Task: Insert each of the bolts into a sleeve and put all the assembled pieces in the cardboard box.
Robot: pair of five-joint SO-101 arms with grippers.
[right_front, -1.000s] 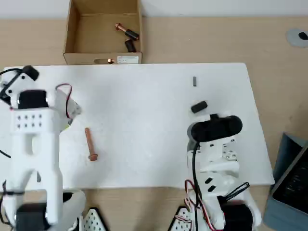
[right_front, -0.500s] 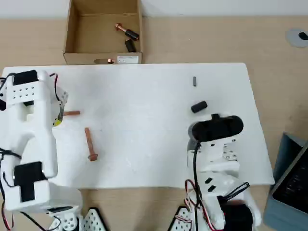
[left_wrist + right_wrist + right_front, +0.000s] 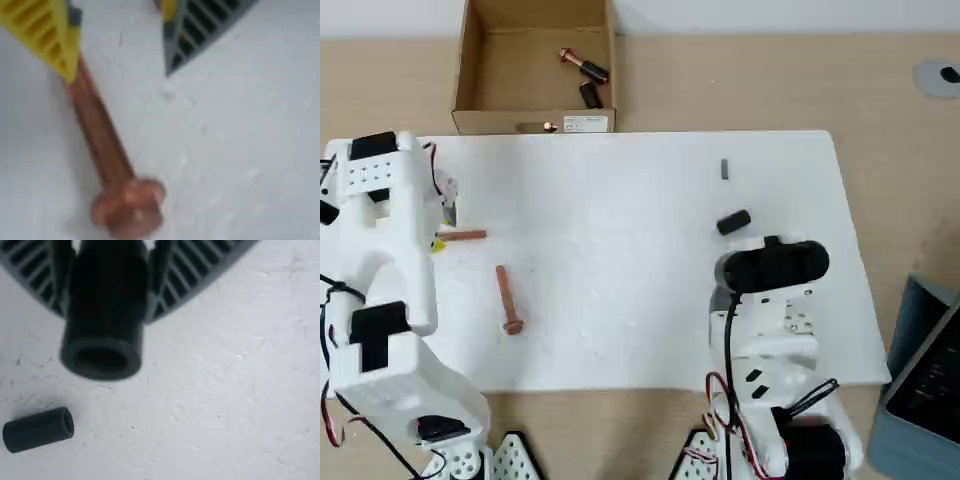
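The left gripper (image 3: 119, 70), at the mat's (image 3: 620, 300) 9 o'clock, gapes wide, its yellow finger (image 3: 50, 35) touching a bolt (image 3: 107, 155). The right gripper (image 3: 105, 310) clamps a sleeve (image 3: 102, 340). A second sleeve (image 3: 733, 222) lies at its 11 o'clock.

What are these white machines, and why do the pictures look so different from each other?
They are two small robot arms at a table. One picture looks down from above. The other two come from a camera on each arm's wrist, so the pincers look huge. On the white mat lie copper bolts and a loose sleeve, a little black tube. The left gripper is open, with a bolt at its yellow finger. The right gripper pinches another sleeve. The cardboard box holds a finished piece, a bolt inside its sleeve.
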